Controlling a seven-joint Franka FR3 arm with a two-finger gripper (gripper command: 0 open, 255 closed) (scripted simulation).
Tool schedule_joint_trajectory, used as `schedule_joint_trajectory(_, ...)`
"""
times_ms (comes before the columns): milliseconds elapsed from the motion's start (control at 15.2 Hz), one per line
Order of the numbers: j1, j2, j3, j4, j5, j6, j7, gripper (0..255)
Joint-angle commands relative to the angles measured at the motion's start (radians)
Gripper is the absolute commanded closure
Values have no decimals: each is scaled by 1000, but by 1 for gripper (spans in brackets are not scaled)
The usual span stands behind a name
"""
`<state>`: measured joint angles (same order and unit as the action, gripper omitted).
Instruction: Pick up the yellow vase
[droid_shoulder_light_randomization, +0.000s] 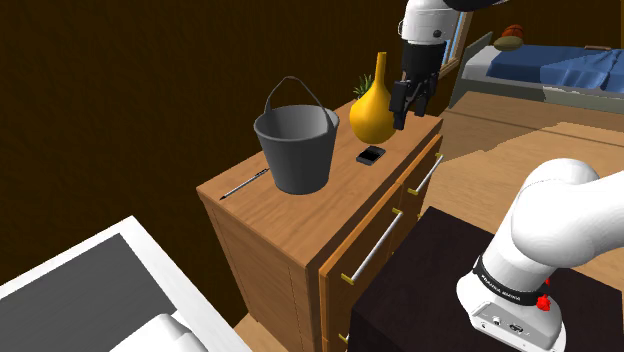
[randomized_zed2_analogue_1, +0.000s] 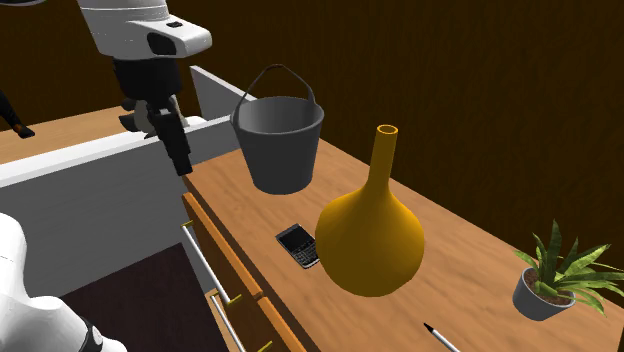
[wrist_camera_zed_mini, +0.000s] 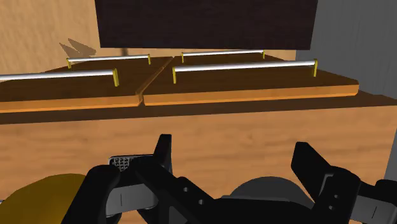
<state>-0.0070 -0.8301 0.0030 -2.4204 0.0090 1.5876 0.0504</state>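
Dark brown walls backed a wooden dresser (droid_shoulder_light_randomization: 300, 215), and on its top the yellow vase (droid_shoulder_light_randomization: 372, 112) stood upright, its long axis vertical, between a grey bucket (droid_shoulder_light_randomization: 296, 145) on one side and a small potted plant (randomized_zed2_analogue_1: 553, 282) on the other. It was a glossy ochre piece, with a round, heavy belly drawn up into a slim straight neck with an open mouth. The black gripper (randomized_zed2_analogue_1: 178, 158) hung raised near the dresser's front edge, fingers pointing down and spread apart, holding nothing. From the jaws the vase lay off to one side and farther in over the top, outside one of the fingers (wrist_camera_zed_mini: 162, 151) in the wrist view. A black phone (randomized_zed2_analogue_1: 297, 246) lay flat near the vase's foot. I judged that the coming move would need a sideways shift toward the vase before any closing.
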Motion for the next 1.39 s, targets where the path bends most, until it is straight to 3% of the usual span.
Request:
schedule_joint_trajectory(0, 0, 0, 0, 0, 0, 0, 0, 0)
schedule_joint_trajectory(660, -23, 339, -165, 343, -95, -49, -245, 0)
schedule_joint_trajectory(1320, -46, 749, -296, 836, -79, -175, -504, 0)
